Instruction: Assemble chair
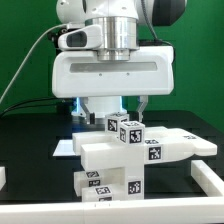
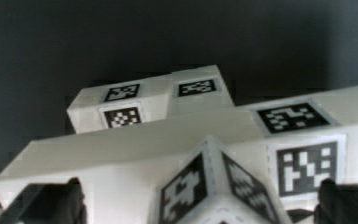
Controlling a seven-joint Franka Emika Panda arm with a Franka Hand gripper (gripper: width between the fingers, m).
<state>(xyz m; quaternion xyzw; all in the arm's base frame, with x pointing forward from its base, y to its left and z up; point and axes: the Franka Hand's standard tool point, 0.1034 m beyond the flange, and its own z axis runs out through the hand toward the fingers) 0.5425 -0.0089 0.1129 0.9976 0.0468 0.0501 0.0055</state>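
the matte white blocky plastic chair (image 1: 128,152) with black-and-white marker tags stands at the exterior frame's lower centre on the black counter (image 1: 30,130). directly above it, the two-finger gripper (image 1: 112,108) has its jaws spread wide on either side of the topmost tagged block, holding nothing.

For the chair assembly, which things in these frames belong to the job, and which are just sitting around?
Belongs to the job:
- stacked white chair parts with marker tags
- gripper, jaws open just above the stack

Just lying about:
- black table
- white piece at the exterior view's right edge, cut off, so its role is unclear
- black cable behind the arm
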